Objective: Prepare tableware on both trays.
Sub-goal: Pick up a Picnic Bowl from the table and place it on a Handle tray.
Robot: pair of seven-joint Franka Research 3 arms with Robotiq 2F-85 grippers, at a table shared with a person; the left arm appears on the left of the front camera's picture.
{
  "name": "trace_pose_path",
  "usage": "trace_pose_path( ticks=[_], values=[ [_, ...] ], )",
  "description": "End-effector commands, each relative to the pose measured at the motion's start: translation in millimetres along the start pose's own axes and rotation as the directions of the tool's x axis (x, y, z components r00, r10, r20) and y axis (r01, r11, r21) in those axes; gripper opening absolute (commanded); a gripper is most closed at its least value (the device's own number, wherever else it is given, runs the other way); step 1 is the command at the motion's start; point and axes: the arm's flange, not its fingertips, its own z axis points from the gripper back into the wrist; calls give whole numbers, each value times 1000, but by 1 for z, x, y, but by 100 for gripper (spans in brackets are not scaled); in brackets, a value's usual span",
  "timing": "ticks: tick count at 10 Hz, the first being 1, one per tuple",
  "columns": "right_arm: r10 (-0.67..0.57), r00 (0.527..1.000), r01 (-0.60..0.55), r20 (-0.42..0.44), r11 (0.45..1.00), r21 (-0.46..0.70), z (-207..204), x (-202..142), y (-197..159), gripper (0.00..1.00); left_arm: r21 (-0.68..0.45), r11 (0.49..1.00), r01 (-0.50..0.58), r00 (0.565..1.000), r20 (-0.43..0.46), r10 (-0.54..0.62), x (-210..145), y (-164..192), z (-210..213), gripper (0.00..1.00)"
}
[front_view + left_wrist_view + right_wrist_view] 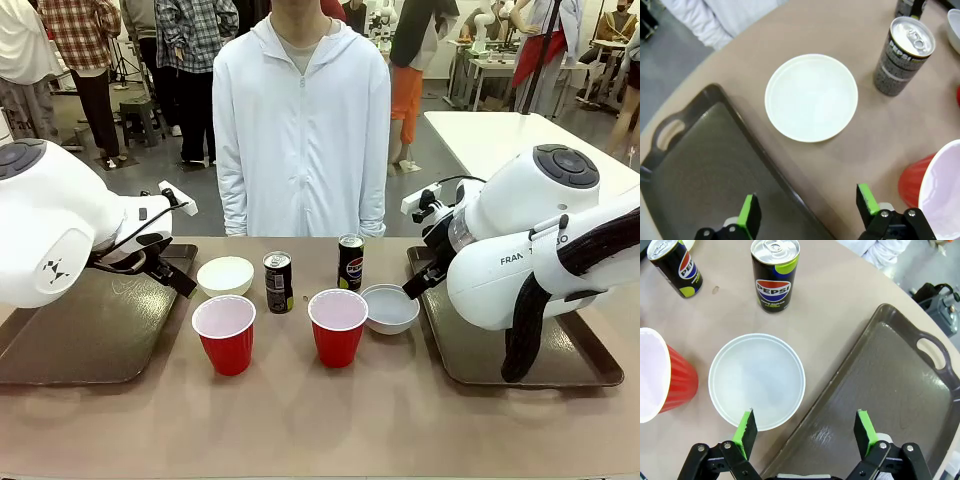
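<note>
Fingers first: the left gripper [807, 207] has its green pads [747, 210] spread wide with nothing between them. The right gripper [807, 430] is the same, wide apart and empty.

Closest in on the right side, the pads straddle a seam. One hangs over the near rim of the right bowl [756, 380], the other over the right tray [890, 390]. That bowl sits on the table just beside the tray's rim; can't tell if they actually touch.

On the left, one pad is over the left tray [700, 170] and the other is over bare table next to the left red cup [940, 190]. The left bowl [811, 97] lies ahead of the fingers, clear of the tray rim.

So each arm is nearest its own bowl, the right one more so. Bowls are round, so there's no long axis to line up with. My guess is it comes down to one finger inside the rim and one outside.

Farther out, the left can [902, 55] stands upright past the left bowl, and the right can [775, 275] stands beyond the right bowl. Nothing is on either tray yet.
</note>
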Motion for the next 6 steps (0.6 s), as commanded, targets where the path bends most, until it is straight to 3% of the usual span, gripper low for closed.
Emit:
trace_pose_path(
  ticks=[1, 6],
  values=[
    [0, 1000, 0, 0, 1000, 0, 0, 0, 0, 100, 0, 1000, 0, 1000, 0, 0, 0, 0, 0, 100],
    [0, 1000, 0, 0, 1000, 0, 0, 0, 0, 100, 0, 1000, 0, 1000, 0, 0, 0, 0, 0, 100]
  ],
)
